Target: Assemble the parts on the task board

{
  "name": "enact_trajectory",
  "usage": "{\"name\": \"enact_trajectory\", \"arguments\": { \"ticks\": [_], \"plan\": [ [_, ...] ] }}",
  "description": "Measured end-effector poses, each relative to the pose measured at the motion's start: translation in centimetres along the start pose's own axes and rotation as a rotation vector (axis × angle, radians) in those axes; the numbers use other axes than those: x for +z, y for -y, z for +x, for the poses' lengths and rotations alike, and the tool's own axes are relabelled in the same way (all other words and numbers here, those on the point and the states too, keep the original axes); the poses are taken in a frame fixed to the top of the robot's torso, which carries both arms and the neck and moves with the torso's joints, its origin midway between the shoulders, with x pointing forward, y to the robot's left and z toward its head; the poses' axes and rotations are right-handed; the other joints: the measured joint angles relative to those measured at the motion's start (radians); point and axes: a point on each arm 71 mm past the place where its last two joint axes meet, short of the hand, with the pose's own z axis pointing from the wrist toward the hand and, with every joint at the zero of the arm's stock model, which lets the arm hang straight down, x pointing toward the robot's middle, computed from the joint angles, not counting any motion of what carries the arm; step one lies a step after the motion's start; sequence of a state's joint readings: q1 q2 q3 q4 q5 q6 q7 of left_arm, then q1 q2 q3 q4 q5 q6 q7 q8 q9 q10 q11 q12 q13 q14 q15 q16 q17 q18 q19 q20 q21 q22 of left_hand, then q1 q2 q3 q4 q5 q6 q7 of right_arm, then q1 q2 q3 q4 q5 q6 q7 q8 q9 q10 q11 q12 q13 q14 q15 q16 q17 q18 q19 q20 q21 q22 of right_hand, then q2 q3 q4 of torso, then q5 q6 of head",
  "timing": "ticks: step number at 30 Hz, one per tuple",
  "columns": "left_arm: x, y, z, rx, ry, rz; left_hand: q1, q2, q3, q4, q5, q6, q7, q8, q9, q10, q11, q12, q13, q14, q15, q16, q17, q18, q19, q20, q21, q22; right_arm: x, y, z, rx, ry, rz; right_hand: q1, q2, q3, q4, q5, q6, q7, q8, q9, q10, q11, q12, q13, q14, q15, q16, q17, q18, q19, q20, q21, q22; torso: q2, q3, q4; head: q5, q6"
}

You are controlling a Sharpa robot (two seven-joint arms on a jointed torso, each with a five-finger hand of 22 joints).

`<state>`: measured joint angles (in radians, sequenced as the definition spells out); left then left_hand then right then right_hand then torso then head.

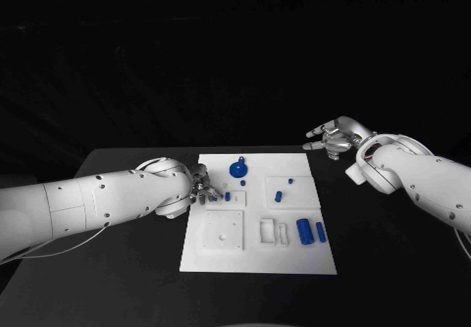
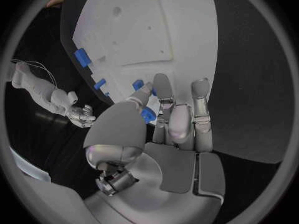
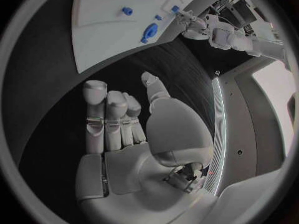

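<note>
Left hand (image 1: 201, 189) pinching a blue part (image 2: 147, 115) over the task board (image 1: 295, 252), right hand (image 1: 333, 139) raised, empty, fingers loosely spread

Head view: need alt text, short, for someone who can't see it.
The robot's left hand rests at the left edge of the white task board, its fingers at a small blue part. The right hand hangs empty past the board's far right corner. More blue parts lie on the board, among them two cylinders side by side.

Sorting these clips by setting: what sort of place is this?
Probably a robot test bench in a lab: a black table bearing only a white task board with small blue parts, against a dark backdrop.
</note>
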<state>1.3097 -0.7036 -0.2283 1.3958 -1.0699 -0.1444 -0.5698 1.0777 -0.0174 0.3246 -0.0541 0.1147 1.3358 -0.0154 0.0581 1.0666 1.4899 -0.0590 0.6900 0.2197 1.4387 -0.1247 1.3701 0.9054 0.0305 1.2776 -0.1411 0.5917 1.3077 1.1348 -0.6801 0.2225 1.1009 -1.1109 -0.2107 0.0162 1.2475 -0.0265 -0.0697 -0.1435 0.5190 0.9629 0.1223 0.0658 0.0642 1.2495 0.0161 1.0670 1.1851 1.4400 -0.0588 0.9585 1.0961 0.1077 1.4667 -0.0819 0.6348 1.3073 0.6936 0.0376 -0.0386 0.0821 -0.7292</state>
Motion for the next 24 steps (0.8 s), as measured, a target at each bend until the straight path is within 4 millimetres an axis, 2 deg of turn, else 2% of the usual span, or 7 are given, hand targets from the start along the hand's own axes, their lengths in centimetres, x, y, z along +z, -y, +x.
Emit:
{"name": "enact_trajectory", "arguments": {
  "ticks": [2, 8, 15, 17, 20, 22, 24],
  "plan": [
    [0.01, -0.05, 0.06, 0.000, -0.003, -0.001, 0.000, -0.003, -0.003, 0.003, -0.004, 0.019, -0.020, 0.012, 0.011, -0.018, -0.017, 0.000, 0.000, -0.003, -0.003, 0.000, 0.000, 0.000, 0.000, 0.000, 0.000, 0.000, 0.00, 0.00, 0.00, 0.000, 0.000, 0.000, 0.000, 0.000, 0.000, 0.000, 0.000, 0.000, 0.000, 0.000, 0.000, 0.000, 0.000, 0.000, 0.000, 0.000, 0.000, 0.000, 0.000, 0.000, 0.000, 0.000, 0.000, 0.000, 0.000, 0.0000, 0.0001, 0.000, 0.000],
    [0.03, -0.09, 0.03, 0.000, -0.004, -0.002, 0.008, -0.011, -0.007, 0.015, -0.004, 0.016, -0.027, 0.015, 0.013, -0.022, -0.022, 0.000, 0.000, -0.003, -0.004, 0.000, 0.000, 0.000, 0.000, 0.000, 0.000, 0.000, -0.01, 0.02, -0.01, 0.000, 0.000, 0.000, 0.000, 0.000, 0.000, 0.000, 0.000, 0.000, 0.000, 0.000, 0.000, 0.000, 0.000, 0.000, 0.000, 0.000, 0.000, 0.000, 0.000, 0.000, 0.000, 0.000, 0.000, 0.000, 0.000, 0.0003, 0.0002, 0.000, 0.000],
    [0.09, -0.29, 0.03, 0.000, -0.004, -0.007, 0.009, -0.036, -0.017, 0.067, -0.010, 0.029, -0.040, 0.015, 0.013, -0.029, -0.029, 0.000, -0.001, -0.003, -0.004, 0.000, 0.000, 0.000, 0.000, 0.000, 0.000, 0.000, -0.03, 0.04, -0.03, 0.000, 0.000, 0.001, 0.000, 0.000, 0.000, 0.000, 0.000, 0.000, 0.000, 0.000, 0.000, 0.000, 0.000, 0.000, 0.000, 0.000, 0.000, 0.000, 0.000, 0.000, 0.000, 0.000, 0.000, 0.000, 0.000, 0.0003, 0.0000, 0.000, 0.001],
    [0.12, -0.41, 0.06, 0.001, -0.004, -0.009, 0.007, -0.038, -0.086, 0.072, 0.019, 0.032, -0.049, 0.015, 0.017, -0.029, -0.029, 0.000, -0.001, -0.003, -0.004, 0.000, 0.000, 0.000, 0.000, 0.000, 0.000, 0.000, -0.03, 0.05, -0.04, 0.000, 0.000, 0.001, 0.000, 0.000, 0.000, 0.000, 0.000, 0.000, 0.000, 0.000, 0.000, 0.000, 0.000, 0.000, 0.000, 0.000, 0.000, 0.000, 0.000, 0.000, 0.000, 0.000, 0.000, 0.000, 0.000, 0.0003, 0.0000, 0.000, 0.001],
    [0.14, -0.55, 0.02, 0.000, -0.003, -0.013, 0.019, -0.028, -0.147, 0.083, 0.020, 0.031, -0.049, 0.015, 0.017, -0.029, -0.029, 0.000, -0.001, -0.003, -0.004, 0.000, 0.000, 0.000, 0.000, 0.000, 0.000, 0.000, -0.04, 0.06, -0.05, 0.000, 0.001, 0.001, 0.000, 0.000, 0.000, 0.000, 0.000, 0.000, 0.000, 0.000, 0.000, 0.000, 0.000, 0.000, 0.000, 0.000, 0.000, 0.000, 0.000, 0.000, 0.000, 0.000, 0.000, 0.000, 0.000, 0.0003, -0.0001, 0.000, 0.001],
    [0.15, -0.58, 0.07, 0.001, -0.004, -0.013, 0.021, -0.029, -0.153, 0.103, -0.012, 0.034, -0.045, 0.015, 0.016, -0.029, -0.029, 0.000, -0.001, -0.003, -0.004, 0.000, -0.001, 0.000, 0.000, 0.000, -0.003, 0.000, -0.04, 0.06, -0.05, 0.000, 0.001, 0.001, 0.000, 0.000, 0.000, 0.000, 0.000, 0.000, 0.000, 0.000, 0.000, 0.000, 0.000, 0.000, 0.000, 0.000, 0.000, 0.000, 0.000, 0.000, 0.000, 0.000, 0.000, 0.000, 0.000, 0.0002, -0.0001, -0.001, 0.001],
    [0.18, -0.76, 0.23, 0.003, -0.006, -0.019, 0.007, -0.059, -0.150, 0.150, -0.057, 0.040, -0.040, 0.015, 0.016, -0.029, -0.029, 0.000, -0.003, -0.003, -0.004, -0.004, -0.001, 0.000, 0.000, 0.000, -0.003, 0.000, -0.05, 0.07, -0.06, -0.001, 0.001, 0.001, 0.000, 0.000, 0.000, 0.000, 0.000, 0.000, 0.000, 0.000, 0.000, 0.000, 0.000, 0.000, 0.000, 0.000, 0.000, 0.000, 0.000, 0.000, 0.000, 0.000, 0.000, 0.000, 0.000, 0.0002, -0.0001, -0.002, 0.001]
  ]
}}
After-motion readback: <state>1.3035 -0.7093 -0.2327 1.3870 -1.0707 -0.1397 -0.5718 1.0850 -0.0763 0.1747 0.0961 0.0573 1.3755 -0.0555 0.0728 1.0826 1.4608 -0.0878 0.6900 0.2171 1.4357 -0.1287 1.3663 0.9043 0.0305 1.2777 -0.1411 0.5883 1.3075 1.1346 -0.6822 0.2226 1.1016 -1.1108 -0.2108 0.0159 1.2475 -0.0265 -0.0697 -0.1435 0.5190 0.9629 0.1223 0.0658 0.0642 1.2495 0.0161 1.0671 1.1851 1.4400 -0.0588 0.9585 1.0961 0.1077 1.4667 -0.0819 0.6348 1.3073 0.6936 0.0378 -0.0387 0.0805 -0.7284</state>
